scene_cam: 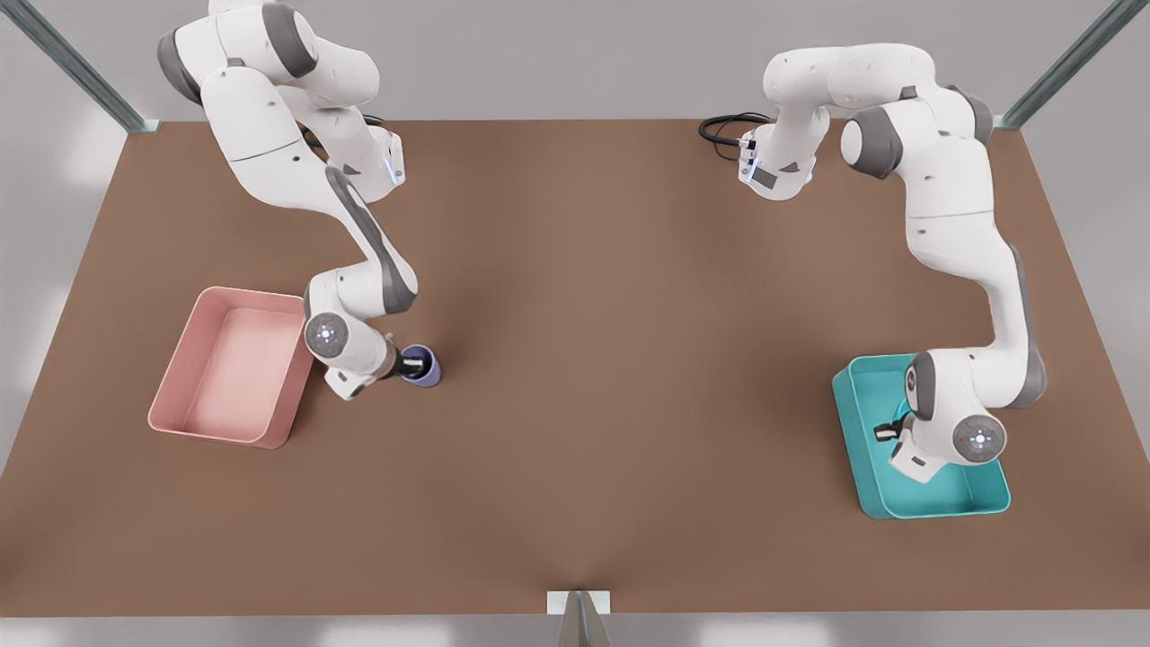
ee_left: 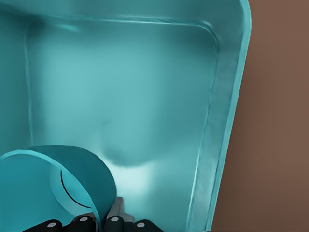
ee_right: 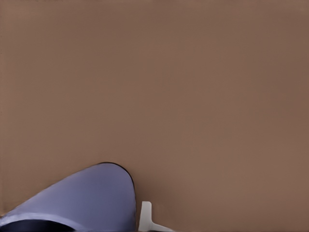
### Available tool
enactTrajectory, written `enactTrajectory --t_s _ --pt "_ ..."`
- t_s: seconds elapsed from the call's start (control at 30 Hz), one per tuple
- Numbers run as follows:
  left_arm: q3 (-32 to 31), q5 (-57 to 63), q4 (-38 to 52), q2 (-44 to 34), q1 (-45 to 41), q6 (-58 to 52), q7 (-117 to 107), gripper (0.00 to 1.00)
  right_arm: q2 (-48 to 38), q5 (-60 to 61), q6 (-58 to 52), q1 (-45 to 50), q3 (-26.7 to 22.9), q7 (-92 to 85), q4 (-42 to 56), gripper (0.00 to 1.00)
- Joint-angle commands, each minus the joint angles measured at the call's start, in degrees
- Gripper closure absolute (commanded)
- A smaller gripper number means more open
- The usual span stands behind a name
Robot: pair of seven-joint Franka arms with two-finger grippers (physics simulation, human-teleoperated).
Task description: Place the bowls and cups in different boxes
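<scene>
Over the teal box [scene_cam: 988, 503] at the front view's right, my left gripper [scene_cam: 889, 431] is shut on the rim of the teal bowl [ee_left: 43, 188]. The bowl hangs tilted just above the box's floor [ee_left: 120, 87]. At the front view's left, my right gripper [scene_cam: 411, 365] is open around the wall of the lavender cup [scene_cam: 426, 368], which is on the table just right of the pink box [scene_cam: 225, 364]. One pale fingertip [ee_right: 145, 217] lies beside the cup's outer wall [ee_right: 87, 203]; the other is hidden.
The brown table [scene_cam: 611, 359] spreads wide between the two boxes. The pink box holds nothing. A cable [scene_cam: 723, 130] loops near the far edge, and a small metal bracket [scene_cam: 579, 607] sits at the near edge.
</scene>
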Motion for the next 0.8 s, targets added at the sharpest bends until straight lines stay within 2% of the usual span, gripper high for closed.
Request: enactTrajectory --t_s 0.0,0.03,0.07,0.1,0.13,0.2,0.23,0.3,0.4,0.47,0.6,0.77 --pt "0.1 -1.0 -0.1 0.8 0.3 6.3 4.9 0.79 -0.2 -1.5 -1.3 0.0 0.0 2.9 0.7 0.79" --pt "0.1 -1.0 -0.1 0.9 0.5 6.3 4.9 0.79 -0.4 -1.5 -2.2 0.0 0.0 2.4 1.0 0.79" --pt "0.1 -1.0 -0.1 0.9 0.5 6.3 4.8 0.37 -0.9 -1.5 -3.8 0.0 0.0 2.4 1.6 0.79" --pt "0.1 -1.1 -0.1 0.9 0.5 6.3 4.9 0.05 -2.1 -1.5 -4.3 -0.5 0.0 2.5 1.7 0.79" --pt "0.1 -1.2 0.0 0.6 0.4 6.3 4.7 0.0 -3.0 -1.5 -5.5 -0.7 0.0 2.2 2.5 0.79" --pt "-0.4 -1.4 0.0 -6.5 -0.6 -2.4 4.5 0.0 -5.7 -1.6 -12.9 -1.9 -0.2 -1.0 9.0 0.79" --pt "-1.2 -3.6 0.1 -13.5 -1.7 -11.6 4.5 0.0 -6.3 -1.7 -14.6 -3.9 -0.5 -3.7 12.1 0.79" --pt "-2.6 -7.0 0.3 -22.3 -3.4 -22.5 4.4 0.0 -6.6 -1.8 -16.3 -9.5 -0.7 -17.2 15.7 0.79" --pt "-4.7 -10.7 0.5 -31.4 -7.0 -31.7 0.3 0.0 -7.4 -4.0 -20.2 -14.9 -1.4 -33.9 19.8 0.79" --pt "-6.8 -11.2 2.1 -33.0 -7.1 -36.9 0.3 0.0 -7.1 -4.5 -26.0 -19.0 -2.7 -37.7 20.8 0.79" --pt "-7.0 -11.2 3.3 -31.6 -6.6 -36.7 2.6 0.0 -2.7 -5.1 -24.9 -26.5 -2.9 -43.1 20.9 0.79" --pt "-7.4 -11.2 2.9 -31.2 -7.3 -34.3 2.6 0.0 0.9 -4.9 -15.3 -28.5 -2.9 -43.3 18.3 0.79"
